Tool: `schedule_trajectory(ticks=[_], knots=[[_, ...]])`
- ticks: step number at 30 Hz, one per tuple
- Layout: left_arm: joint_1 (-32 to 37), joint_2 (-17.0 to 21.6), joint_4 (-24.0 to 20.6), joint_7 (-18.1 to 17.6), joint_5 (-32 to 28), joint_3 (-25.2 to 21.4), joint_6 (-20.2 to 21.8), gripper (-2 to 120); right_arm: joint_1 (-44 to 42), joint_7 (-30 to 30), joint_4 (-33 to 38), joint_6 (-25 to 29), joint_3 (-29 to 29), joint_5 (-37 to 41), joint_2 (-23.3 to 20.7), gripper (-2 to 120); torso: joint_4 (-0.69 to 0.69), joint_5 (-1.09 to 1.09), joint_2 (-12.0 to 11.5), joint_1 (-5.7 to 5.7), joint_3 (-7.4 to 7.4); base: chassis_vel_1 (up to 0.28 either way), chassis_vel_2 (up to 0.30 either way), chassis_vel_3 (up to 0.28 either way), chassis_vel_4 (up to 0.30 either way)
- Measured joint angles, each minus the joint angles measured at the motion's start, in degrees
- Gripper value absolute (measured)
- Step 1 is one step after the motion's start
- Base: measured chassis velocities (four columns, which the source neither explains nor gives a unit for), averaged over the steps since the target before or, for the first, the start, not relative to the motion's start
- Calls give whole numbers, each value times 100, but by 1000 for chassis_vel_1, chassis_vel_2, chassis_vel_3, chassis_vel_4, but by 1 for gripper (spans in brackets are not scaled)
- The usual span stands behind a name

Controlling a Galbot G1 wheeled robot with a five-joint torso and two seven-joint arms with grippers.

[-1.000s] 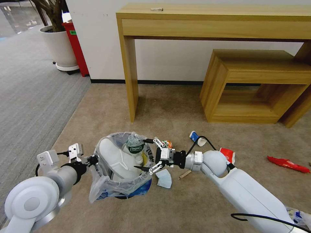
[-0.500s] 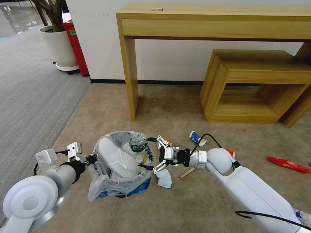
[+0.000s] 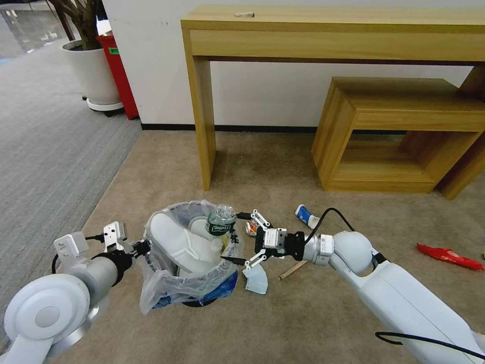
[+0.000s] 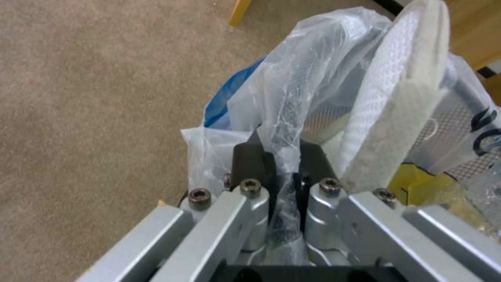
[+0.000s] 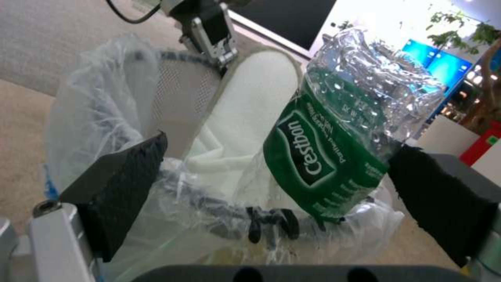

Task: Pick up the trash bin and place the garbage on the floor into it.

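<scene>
Two claws are engaged at the trash bin (image 3: 189, 263). The right claw (image 3: 241, 237) stands with its jaws apart and empty beside the bin's rim, on the side away from the left arm. Directly ahead of it, a crushed bottle (image 3: 221, 221) with a green label rests inside the bin, its long axis steeply tilted and its top projecting above the rim. In the right wrist view the bottle (image 5: 347, 145) sits nearest the pad on one side of the gap; contact cannot be confirmed. A white slipper (image 3: 177, 242) stands on end in the bin behind the bottle.

The left claw (image 3: 143, 248) is clamped on the bin's clear liner and rim at the opposite side; the left wrist view shows the plastic pinched between the jaws.

Remaining garbage lies on the right claw's side, so the right arm is the nearer one. A blue mask (image 3: 255, 279) lies just below that claw, a can (image 3: 250, 228) just beyond it, and a wooden stick (image 3: 292, 270) under the wrist. A paper cup (image 3: 306, 216) and a red wrapper (image 3: 448, 256) lie farther out.

The floor is short beige carpet. A wooden desk (image 3: 333, 30) and a low wooden shelf unit (image 3: 404, 131) stand against the wall, well apart from the bin.
</scene>
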Motion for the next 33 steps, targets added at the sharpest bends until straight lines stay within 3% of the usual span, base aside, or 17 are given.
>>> schedule_trajectory(ticks=[15,25,29,33], knots=[[47,-58,-53,-1,26,85,0,2,-137,-70,19,46,83,-39,-11,100,0,0,0,0,0,0,0,0,0],[37,-73,-64,9,42,129,3,2,2,-47,-154,173,-158,27,124,100,1,0,0,0,0,0,0,0,0],[33,-73,-64,39,44,135,3,2,111,-198,-161,183,-188,-5,105,100,0,0,0,0,0,0,0,0,0],[28,-73,-62,51,56,144,4,2,214,-809,-154,183,-34,-141,36,100,0,-1,0,0,0,0,0,0,0]])
